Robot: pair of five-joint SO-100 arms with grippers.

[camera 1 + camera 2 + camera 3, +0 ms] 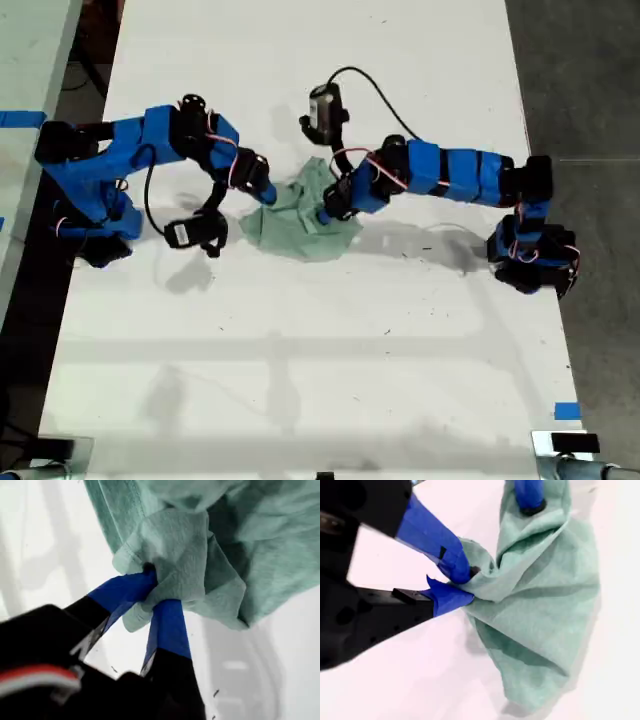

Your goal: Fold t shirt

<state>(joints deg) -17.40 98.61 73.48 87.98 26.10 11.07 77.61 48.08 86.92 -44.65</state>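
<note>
Where gathered between the two blue arms, bunched into a soft, creased heap near the middle of the smooth white table: the t shirt, pale mint-green knit cloth (a stitched hem plain in the first wrist view). Clamped tight on a wad of that cloth, my first claw, blue-taped fingers almost meeting, reaching in from the exterior view's right. Pinching a folded edge on the heap's other side, my second claw, tapered blue tips nearly together around thin fabric. Beyond it, the other claw's tip pressed into the cloth. Near the table's corner at the exterior view's lower right, a strip of blue tape; over the arm on that view's right, a looping black cable.
</note>
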